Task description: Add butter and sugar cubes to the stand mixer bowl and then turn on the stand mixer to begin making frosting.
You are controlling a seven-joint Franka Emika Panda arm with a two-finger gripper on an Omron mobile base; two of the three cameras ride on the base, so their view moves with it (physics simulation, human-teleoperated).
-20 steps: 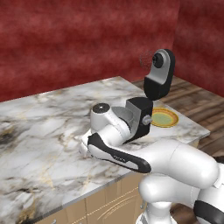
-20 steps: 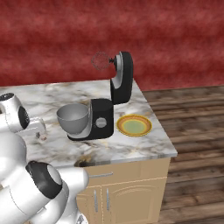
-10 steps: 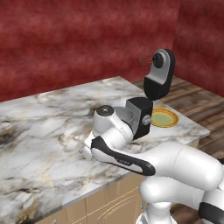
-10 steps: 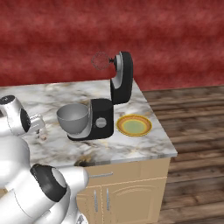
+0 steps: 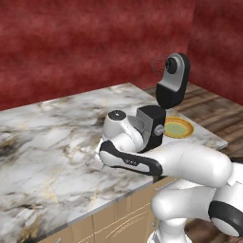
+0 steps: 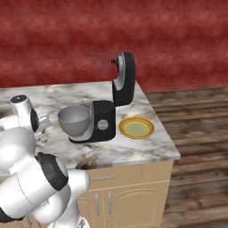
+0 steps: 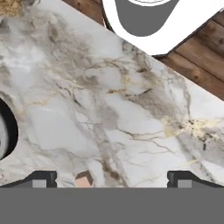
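My gripper (image 7: 112,178) hangs open just above the marble counter (image 7: 131,109), left of the stand mixer. A tiny pale sugar cube (image 7: 84,179) lies on the counter between the fingertips, nearer the left one (image 7: 43,177), untouched. The same cube (image 6: 43,139) sits left of the stand mixer bowl (image 6: 75,120), a grey metal bowl on the black stand mixer (image 6: 103,124), whose head (image 6: 124,78) is tilted up with the whisk (image 6: 102,62) raised. In the left base view my arm hides the bowl; the mixer (image 5: 153,124) stands behind it. The butter is out of view.
A flat yellow-rimmed plate (image 6: 136,127) lies right of the mixer near the counter's right end. The counter's front edge (image 6: 133,162) runs above wooden cabinets. A red wall stands behind. Open marble (image 5: 42,142) spreads to the left.
The arm has leaned further forward and the hand has moved a little toward the mixer. Its jaws stay open. Mixer, bowl and plate have not moved.
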